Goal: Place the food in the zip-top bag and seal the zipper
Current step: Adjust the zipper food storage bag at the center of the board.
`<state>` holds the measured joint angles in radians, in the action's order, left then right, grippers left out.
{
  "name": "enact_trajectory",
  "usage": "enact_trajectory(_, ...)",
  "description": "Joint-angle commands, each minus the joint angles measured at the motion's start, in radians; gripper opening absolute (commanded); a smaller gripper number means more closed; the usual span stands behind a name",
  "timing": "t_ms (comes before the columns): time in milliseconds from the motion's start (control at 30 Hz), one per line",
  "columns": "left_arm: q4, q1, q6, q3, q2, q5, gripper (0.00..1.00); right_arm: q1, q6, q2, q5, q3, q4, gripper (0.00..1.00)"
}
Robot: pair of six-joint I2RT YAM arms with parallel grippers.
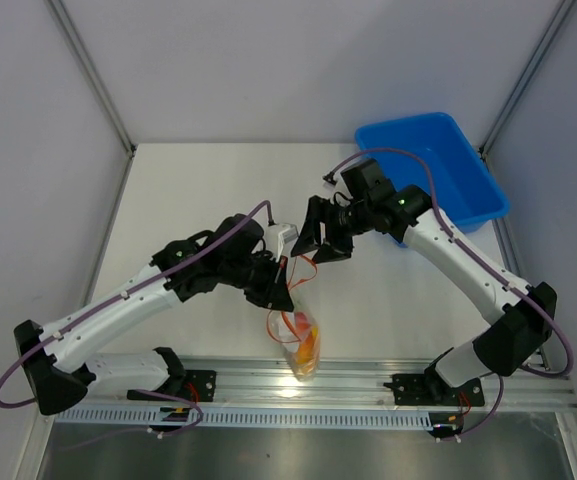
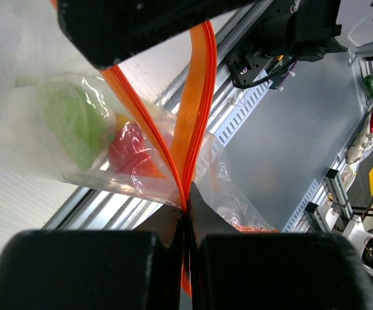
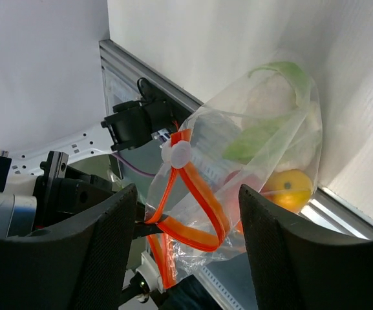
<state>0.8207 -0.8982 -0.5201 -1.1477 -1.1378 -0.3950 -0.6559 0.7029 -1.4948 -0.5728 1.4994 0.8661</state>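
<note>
1. Two arms meet over the middle of the white table (image 1: 198, 190). Your left gripper (image 1: 281, 290) carries the small clear crinkly plastic zip-top bag (image 1: 306, 350). The bag hangs from it toward the near edge, its lower end over the aluminium rail (image 1: 388, 375) in the top view.
2. Your left gripper's jaws are pressed together on the thin orange-red zipper strip (image 2: 196, 97). In the left wrist view, the strip's two sides run into a single line exactly where the black fingers (image 2: 95, 271) meet.
3. You can see the zipper is not sealed: away from that pinch its two sides spread into an open loop. A small white round tab (image 3: 178, 155) sits at the loop's top in the right wrist view.
4. All the food is inside the bag: a white-and-green cauliflower-like lump (image 3: 270, 97), a round yellow-orange piece (image 3: 288, 187) and a red-orange piece (image 2: 129, 147).
5. Your right gripper (image 1: 325, 243) stands wide open and holds nothing. It sits just beside the bag's mouth, above and right of the left gripper in the top view. From its wrist camera the zipper loop shows between its two black fingers (image 3: 102, 245); you cannot tell whether either one touches the plastic.
6. The blue plastic bin (image 1: 448, 150) sits at the far right of the table, behind your right arm and well apart from the bag.
</note>
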Motion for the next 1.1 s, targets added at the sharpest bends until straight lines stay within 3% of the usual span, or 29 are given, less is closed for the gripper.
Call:
enact_trajectory(0,-0.054,-0.001,-0.003,-0.006,-0.004,0.004,0.01,-0.014,0.012,-0.011,0.024,0.045,0.020,0.64)
enact_trajectory(100,-0.052,-0.001,-0.004,-0.004,0.003,0.005,0.01,-0.016,0.014,-0.027,0.019,0.042,0.021,0.53)
enact_trajectory(200,-0.048,-0.001,-0.006,0.002,0.007,0.005,0.01,-0.027,0.014,-0.045,0.025,0.053,0.024,0.49)
enact_trajectory(500,-0.046,-0.001,-0.008,0.020,0.030,0.010,0.00,-0.057,0.009,-0.085,0.066,0.079,0.042,0.48)
enact_trajectory(667,-0.032,-0.001,-0.012,0.029,0.042,0.019,0.02,-0.060,0.004,-0.087,0.114,0.087,0.062,0.25)
enact_trajectory(767,-0.037,-0.001,-0.021,0.039,0.059,0.027,0.22,-0.062,0.023,-0.076,0.113,0.081,0.045,0.19)
enact_trajectory(833,-0.049,-0.001,-0.023,0.043,0.076,0.039,0.40,-0.060,0.039,-0.061,0.102,0.071,0.025,0.09)
enact_trajectory(900,-0.055,-0.001,-0.024,0.042,0.087,0.053,0.52,-0.060,0.070,-0.047,0.100,0.068,0.004,0.00)
enact_trajectory(933,-0.058,-0.001,-0.023,0.034,0.087,0.054,0.60,-0.060,0.079,-0.044,0.100,0.067,-0.002,0.00)
enact_trajectory(1067,-0.054,-0.001,-0.017,0.003,0.066,0.079,0.69,-0.062,0.150,-0.025,0.117,0.058,-0.029,0.00)
